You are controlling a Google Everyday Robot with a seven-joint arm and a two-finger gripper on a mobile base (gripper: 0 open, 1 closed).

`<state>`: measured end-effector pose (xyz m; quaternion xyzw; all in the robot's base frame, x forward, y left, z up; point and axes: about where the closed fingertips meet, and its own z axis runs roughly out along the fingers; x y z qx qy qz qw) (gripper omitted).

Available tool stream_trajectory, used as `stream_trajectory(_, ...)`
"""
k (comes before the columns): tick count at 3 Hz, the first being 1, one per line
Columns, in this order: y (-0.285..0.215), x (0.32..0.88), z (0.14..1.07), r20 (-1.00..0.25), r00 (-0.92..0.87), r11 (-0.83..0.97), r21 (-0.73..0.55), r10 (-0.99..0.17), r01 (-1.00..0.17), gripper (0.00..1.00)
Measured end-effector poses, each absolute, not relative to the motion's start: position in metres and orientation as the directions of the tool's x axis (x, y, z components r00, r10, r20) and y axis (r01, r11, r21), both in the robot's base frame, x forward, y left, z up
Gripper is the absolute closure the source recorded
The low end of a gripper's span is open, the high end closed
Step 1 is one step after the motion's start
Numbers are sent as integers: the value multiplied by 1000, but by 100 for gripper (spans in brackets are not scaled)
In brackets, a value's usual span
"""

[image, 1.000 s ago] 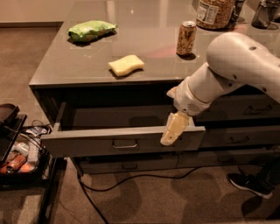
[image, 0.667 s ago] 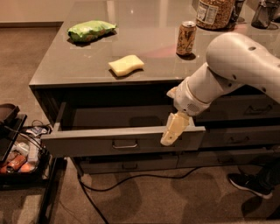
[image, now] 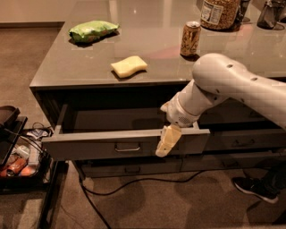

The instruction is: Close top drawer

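The top drawer [image: 89,145] is a wide, shallow dark-grey drawer under the counter, pulled well out, with a small silver bar pull [image: 127,148] at the centre of its long front panel. Its inside looks empty. My gripper [image: 167,142] hangs from the white arm that reaches in from the right. It points down against the outer face of the front panel, right of the pull.
The grey countertop [image: 147,67] holds a green bag [image: 93,31], a yellow sponge [image: 128,66], a can [image: 191,38] and a jar [image: 218,13]. Lower drawers [image: 232,143] sit shut below. A cable [image: 134,183] lies on the floor. A black cart with items [image: 18,156] stands left. A shoe [image: 250,188] is at the right.
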<state>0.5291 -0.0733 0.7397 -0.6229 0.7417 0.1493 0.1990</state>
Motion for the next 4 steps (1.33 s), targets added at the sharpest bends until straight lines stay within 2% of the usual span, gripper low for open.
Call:
stream_trajectory(1, -29, 554, 714, -527, -108, 151, -40, -843, -988, 0)
stream_trajectory(2, -29, 554, 714, -527, -108, 152, -40, -843, -988, 0)
stream_trajectory(4, -46, 607, 693, -541, -118, 187, -75, -832, -979, 0)
